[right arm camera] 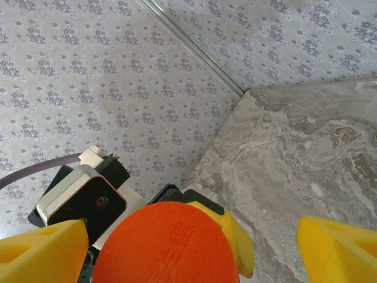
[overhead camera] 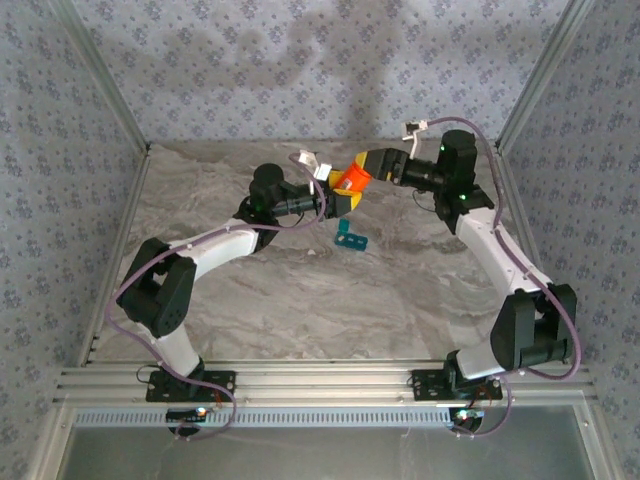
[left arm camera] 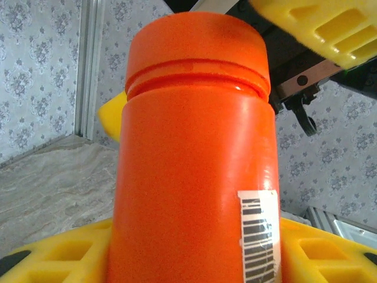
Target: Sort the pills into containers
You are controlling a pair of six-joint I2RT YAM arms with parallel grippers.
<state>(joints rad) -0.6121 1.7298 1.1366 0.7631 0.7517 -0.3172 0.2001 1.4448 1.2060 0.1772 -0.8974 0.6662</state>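
While the teal pill organiser lay on the tabletop near frame centre, I saw my left end effector clamped on the orange bottle above it, the right end effector spread wide around its cap.

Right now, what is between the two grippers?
The orange bottle. The left gripper grips its body; its cap sits between the right gripper's open fingers. The top and right wrist views show this.
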